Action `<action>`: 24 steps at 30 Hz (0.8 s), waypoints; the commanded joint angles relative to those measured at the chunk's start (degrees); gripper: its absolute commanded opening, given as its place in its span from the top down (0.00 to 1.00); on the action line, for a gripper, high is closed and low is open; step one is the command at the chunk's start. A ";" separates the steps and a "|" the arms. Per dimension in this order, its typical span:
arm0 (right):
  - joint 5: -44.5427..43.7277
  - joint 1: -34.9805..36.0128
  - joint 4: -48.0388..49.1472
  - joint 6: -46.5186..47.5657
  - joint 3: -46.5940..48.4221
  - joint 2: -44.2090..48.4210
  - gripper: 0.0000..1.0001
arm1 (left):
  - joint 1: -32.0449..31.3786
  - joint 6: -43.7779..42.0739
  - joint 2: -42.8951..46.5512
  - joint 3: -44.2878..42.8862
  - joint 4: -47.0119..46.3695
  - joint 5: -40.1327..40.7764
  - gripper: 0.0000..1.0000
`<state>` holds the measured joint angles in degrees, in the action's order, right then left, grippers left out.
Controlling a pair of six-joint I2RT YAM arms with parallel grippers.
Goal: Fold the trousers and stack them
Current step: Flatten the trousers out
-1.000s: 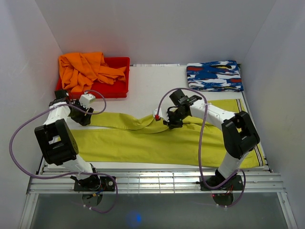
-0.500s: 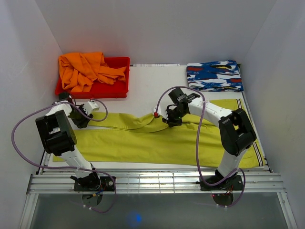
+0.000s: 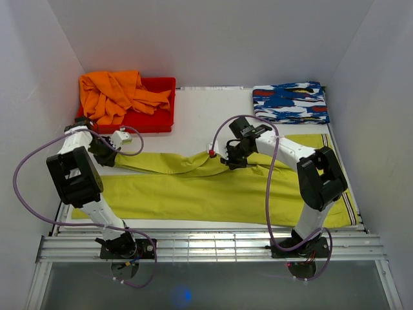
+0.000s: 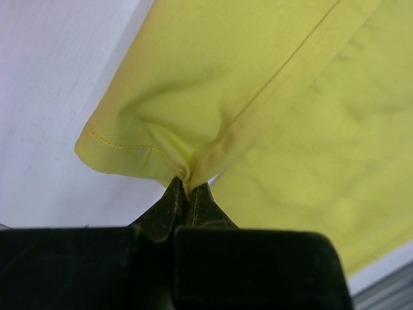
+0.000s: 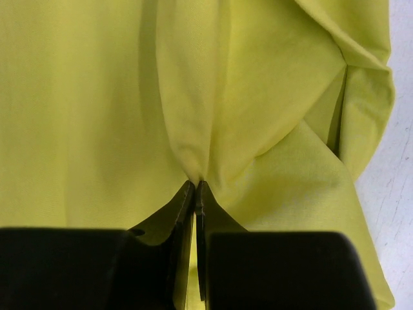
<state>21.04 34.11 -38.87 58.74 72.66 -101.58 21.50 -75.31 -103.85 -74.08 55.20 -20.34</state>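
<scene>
White tabletop [image 3: 200, 119] is spanned by long yellow-green cloth trousers [image 3: 213, 194], long axis running rightward from red plastic tray [image 3: 161, 119]. Hem corner is pinched tight in left gripper [image 4: 184, 187] just near-side of tray. Mid-leg fold is clamped in right gripper [image 5: 195, 184], well right of tray.

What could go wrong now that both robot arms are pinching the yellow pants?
1. The left fingers grip only a small pinch at the hem corner of the trousers, so the cloth could slip out when pulled.
2. The right fingers hold a bunched pinch mid-leg, so the fold may come out wrinkled or crooked.
3. The red bin holding the orange garment sits close to the left fingers, which might bump or snag it.
</scene>
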 commanded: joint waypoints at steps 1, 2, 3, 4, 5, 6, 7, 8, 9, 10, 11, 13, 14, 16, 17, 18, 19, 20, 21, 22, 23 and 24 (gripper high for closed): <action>-0.56 -0.62 -0.06 0.50 0.81 2.17 0.92 | 1.00 0.34 4.63 -6.24 14.47 -4.01 1.00; -0.56 -0.62 -0.06 0.58 0.55 2.26 0.92 | 1.00 0.51 4.28 -7.38 16.32 -3.49 1.00; -0.56 -0.71 -0.06 0.76 0.38 2.44 0.92 | 1.35 1.64 4.01 -9.83 19.39 -3.48 1.00; -0.56 -0.80 -0.06 0.76 0.29 2.70 0.92 | 1.96 2.09 3.49 -11.24 20.99 -3.74 1.00; -0.47 -0.80 -0.06 0.76 0.11 2.88 0.92 | 2.32 2.62 2.09 -12.65 22.74 -3.92 1.00; -0.12 -0.80 -0.06 0.76 -0.06 2.97 0.92 | 2.67 3.06 1.12 -14.06 25.20 -4.18 1.00; 0.14 -0.80 -0.15 0.76 -0.15 3.40 0.92 | 3.46 6.11 0.50 -15.98 25.31 -3.84 1.00; 0.32 -0.71 -0.15 0.76 -0.41 3.67 0.92 | 3.81 7.09 -0.20 -16.26 25.31 -3.40 1.00; 0.76 -0.71 -0.24 0.76 -0.85 4.02 0.92 | 4.08 7.80 -1.69 -16.18 25.31 -1.83 1.00; 0.93 -0.71 -0.41 1.54 -1.12 4.63 0.92 | 4.43 8.68 -2.92 -16.27 25.13 -0.77 1.00; 0.94 -0.71 -0.94 1.90 -1.47 4.90 0.92 | 4.87 9.82 -4.76 -17.31 25.13 -0.41 1.00; 0.76 -0.71 -1.38 2.69 -2.70 5.69 0.92 | 7.05 17.16 -12.92 -24.39 25.22 -2.15 1.00; 0.67 -0.71 -1.73 3.57 -3.22 5.95 0.92 | 7.68 19.56 -16.00 -27.05 25.13 -2.77 1.00; 0.15 -0.71 -2.08 4.19 -4.54 6.30 0.92 | 9.34 24.57 -24.41 -32.15 25.04 -4.00 1.00; -0.29 -0.71 -2.17 4.71 -4.98 6.48 0.92 | 9.79 28.60 -26.73 -35.83 25.13 -4.18 1.00; -0.47 -0.71 -2.17 4.89 -5.34 6.57 0.92 | 10.05 29.94 -28.75 -37.08 25.13 -4.71 1.00; -0.56 -0.71 -2.17 4.98 -5.95 6.66 0.92 | 10.58 31.26 -31.91 -38.05 25.13 -5.41 1.00; -0.65 -0.71 -2.26 5.07 -6.13 6.66 0.92 | 10.93 33.45 -33.16 -38.85 25.05 -7.59 1.00; -0.99 -0.71 -2.35 5.33 -6.13 6.75 0.92 | 11.20 34.26 -34.21 -39.55 25.13 -8.48 1.00; -0.91 -0.71 -2.44 5.51 -6.13 6.57 0.92 | 11.55 35.13 -35.01 -39.82 25.05 -9.45 1.00; -1.00 -0.71 -2.52 5.59 -6.22 6.57 0.92 | 11.81 35.66 -36.15 -39.91 25.13 -11.28 1.00; -0.91 -0.71 -2.78 5.86 -6.22 6.48 0.92 | 12.08 36.45 -36.33 -39.91 24.70 -12.17 1.00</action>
<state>22.63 34.15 -37.01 62.67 67.13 -96.73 32.14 -43.07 -137.64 -113.14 82.59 -31.59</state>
